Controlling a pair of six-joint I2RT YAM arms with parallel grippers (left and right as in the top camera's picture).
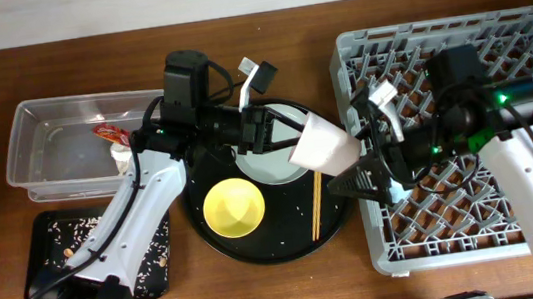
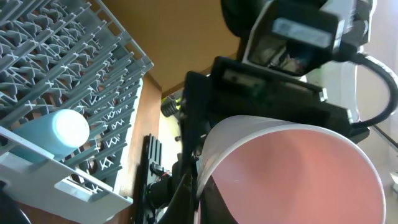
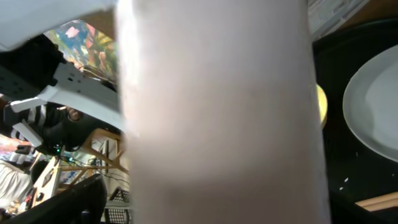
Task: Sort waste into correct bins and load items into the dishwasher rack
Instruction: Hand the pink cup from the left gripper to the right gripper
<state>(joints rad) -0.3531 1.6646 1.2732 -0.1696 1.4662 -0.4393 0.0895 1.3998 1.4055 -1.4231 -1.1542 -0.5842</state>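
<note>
My left gripper (image 1: 280, 138) is shut on the rim of the small pink cup (image 1: 324, 145) and holds it in the air between the round black tray and the dishwasher rack (image 1: 526, 39). My right gripper (image 1: 350, 173) is open, with its fingers on either side of the cup's base. The cup's pink inside shows large at the lower right of the left wrist view (image 2: 298, 174) and its wall fills the right wrist view (image 3: 217, 112). The blue cup (image 2: 62, 129) lies in the rack (image 2: 74, 56). The yellow bowl (image 1: 234, 207), grey-green plate (image 1: 271, 167) and chopsticks (image 1: 317, 207) are on the round tray.
The round black tray (image 1: 277, 244) lies at centre. The clear tub (image 1: 42, 120) at far left holds the red wrapper (image 1: 109, 135) and white tissue (image 1: 123, 158). The shallow black tray (image 1: 51, 249) with pale crumbs sits in front of it.
</note>
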